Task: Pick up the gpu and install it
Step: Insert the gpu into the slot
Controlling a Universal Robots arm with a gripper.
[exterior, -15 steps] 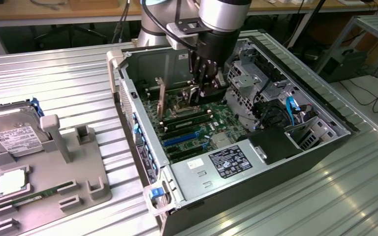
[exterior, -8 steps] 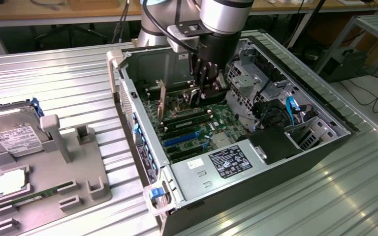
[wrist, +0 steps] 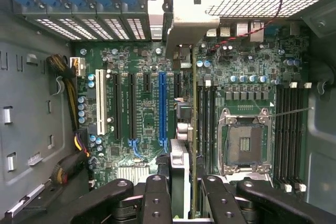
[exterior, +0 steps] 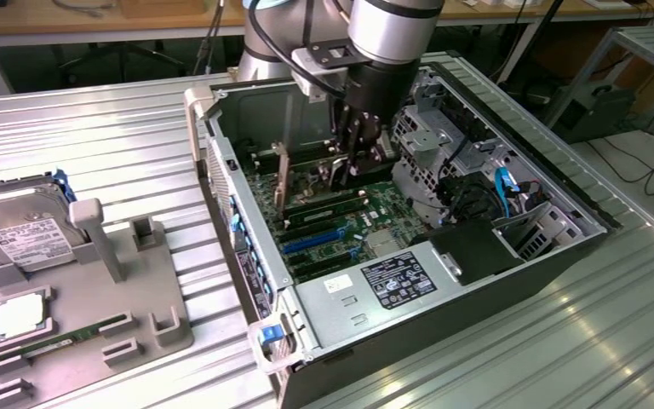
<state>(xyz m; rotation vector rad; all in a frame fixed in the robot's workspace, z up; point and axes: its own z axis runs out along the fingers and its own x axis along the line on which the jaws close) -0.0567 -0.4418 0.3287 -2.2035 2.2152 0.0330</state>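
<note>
GPU [wrist: 181, 161] stands on edge inside the open computer case [exterior: 554, 247], clamped from both faces by the black fingers [wrist: 156, 198], which are closed on its upper edge. In the wrist view the card runs as a thin line across the motherboard [wrist: 147, 61], just beside the long blue slot [wrist: 164, 103], on the side of it toward the empty CPU socket [wrist: 245, 145]. Its silver end bracket [wrist: 184, 19] reaches the case's rear wall, against the row of perforated slot covers [wrist: 89, 27]. Whether the card's lower edge is already seated in a slot or only held just above the board I cannot tell.

In the exterior view the arm [exterior: 390, 25] reaches straight down into the case, with the fingers [exterior: 356, 158] low over the board near the case's far end. The case lies on its side on the slatted metal table [exterior: 100, 145], with the labelled power supply [exterior: 401, 281] at its near end. Well apart from it, by the table's edge at the exterior view's left, a grey holder [exterior: 134, 290] carries a hard drive [exterior: 26, 239] and a narrow RAM stick [exterior: 71, 336].
</note>
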